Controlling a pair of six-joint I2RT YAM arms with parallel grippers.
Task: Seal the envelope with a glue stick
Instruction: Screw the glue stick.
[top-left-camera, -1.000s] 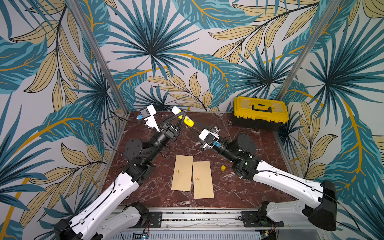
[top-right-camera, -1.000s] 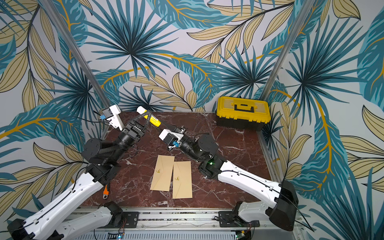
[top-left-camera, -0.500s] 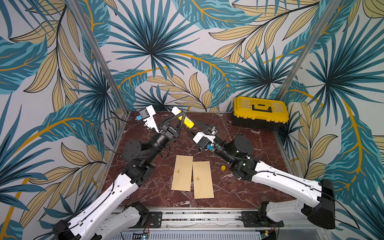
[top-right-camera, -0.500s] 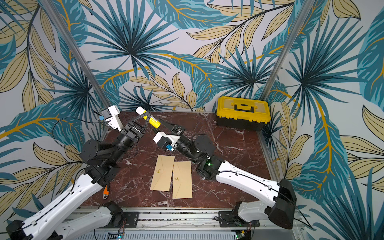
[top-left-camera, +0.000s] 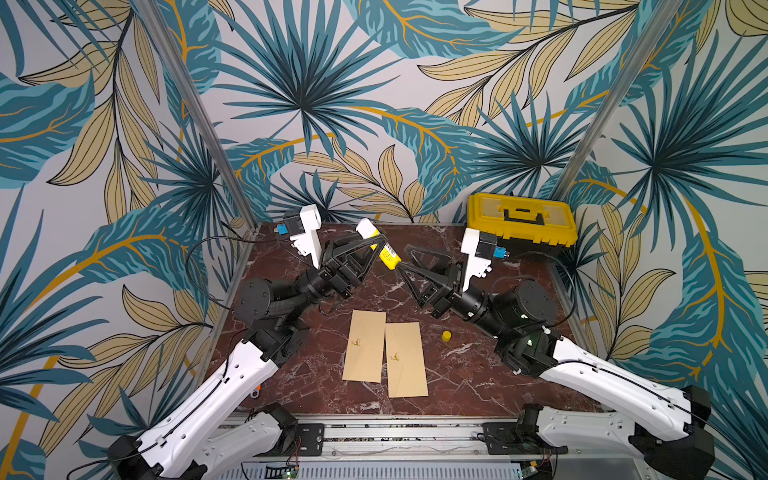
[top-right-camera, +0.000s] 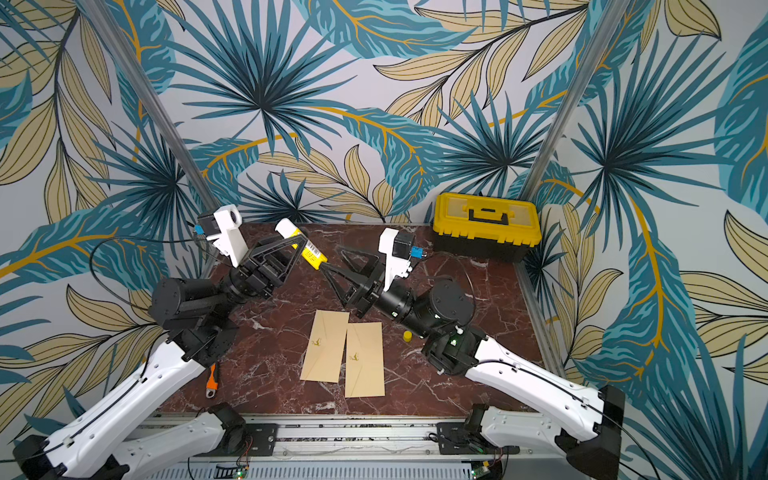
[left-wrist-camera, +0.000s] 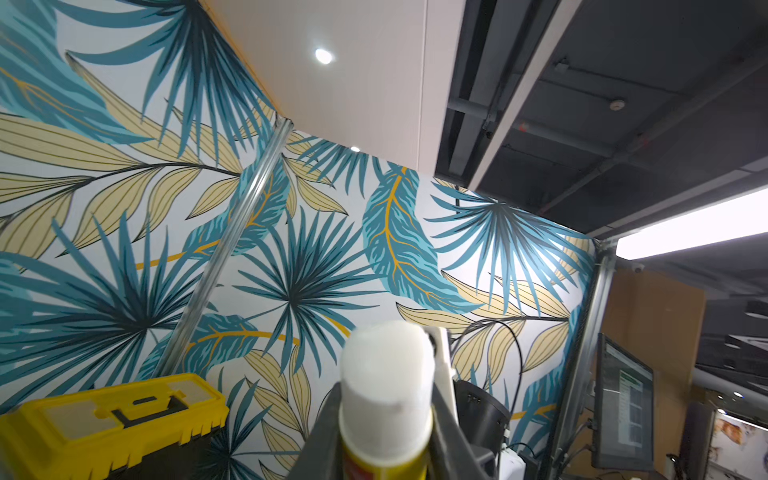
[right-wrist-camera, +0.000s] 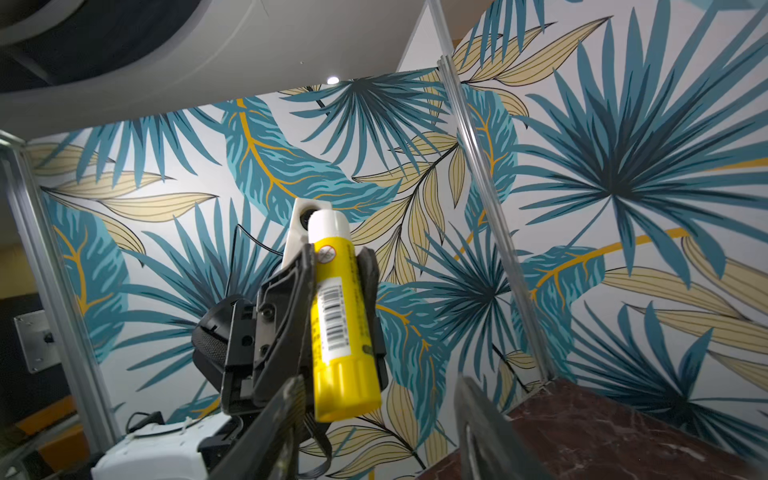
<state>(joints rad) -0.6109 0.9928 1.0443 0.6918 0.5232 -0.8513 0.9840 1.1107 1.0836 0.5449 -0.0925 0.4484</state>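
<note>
**A:** where's the glue stick (top-left-camera: 388, 254) at?

**B:** upper middle in both top views — left gripper (top-left-camera: 377, 241) clamps it, white tip up. Right gripper (top-left-camera: 403, 258) sits just beside its base — jaws apart, holding nothing.

Yellow, tan & red-marble colours.
Glue stick (top-left-camera: 388, 258) yellow w/ white tip, barcode label; envelopes (top-left-camera: 365, 347) tan; table (top-left-camera: 457, 374) dark-red marble, white veins; toolbox (top-left-camera: 521, 220) yellow lid, blk base.

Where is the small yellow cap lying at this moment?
In both top views the yellow cap sits on the table, between the right-hand envelope and the right arm.
</note>
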